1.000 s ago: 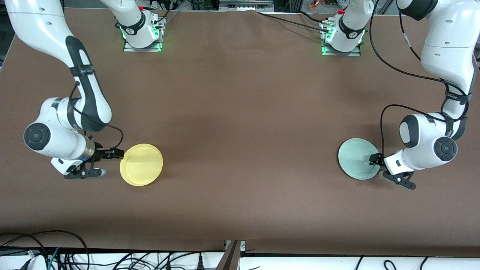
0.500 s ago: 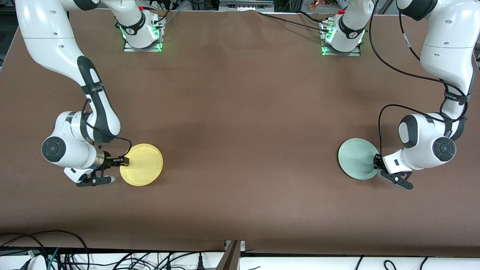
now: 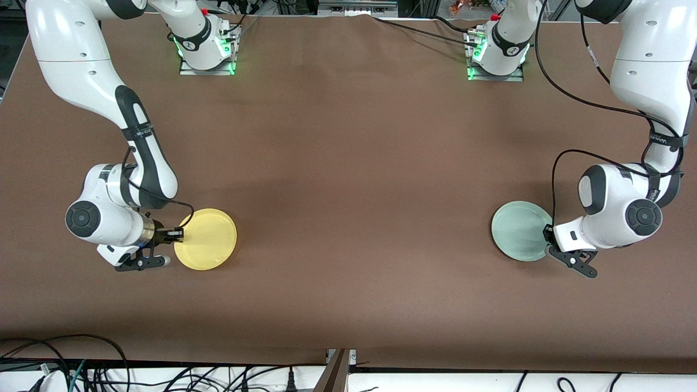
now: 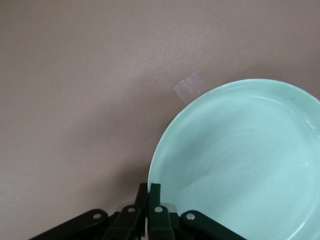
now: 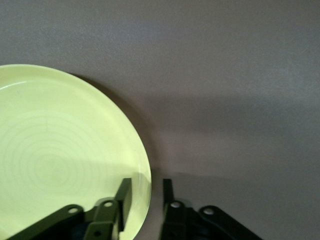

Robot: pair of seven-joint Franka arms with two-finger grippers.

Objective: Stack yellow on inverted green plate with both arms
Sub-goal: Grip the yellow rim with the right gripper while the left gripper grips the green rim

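Right gripper [image 3: 175, 234] low at yellow plate [image 3: 206, 239] edge, fingers [image 5: 123, 196] parted, straddling rim, one over plate, one outside; not closed on it. Left gripper [image 3: 546, 234] at green plate [image 3: 517, 230] edge, fingers [image 4: 154, 191] pinched narrow on rim. Count: two plates, one yellow, one green, both rim-up, flat on brown table [image 3: 354, 163]. Yellow toward right arm's end, green toward left arm's end, well apart. Two arms, two grippers.
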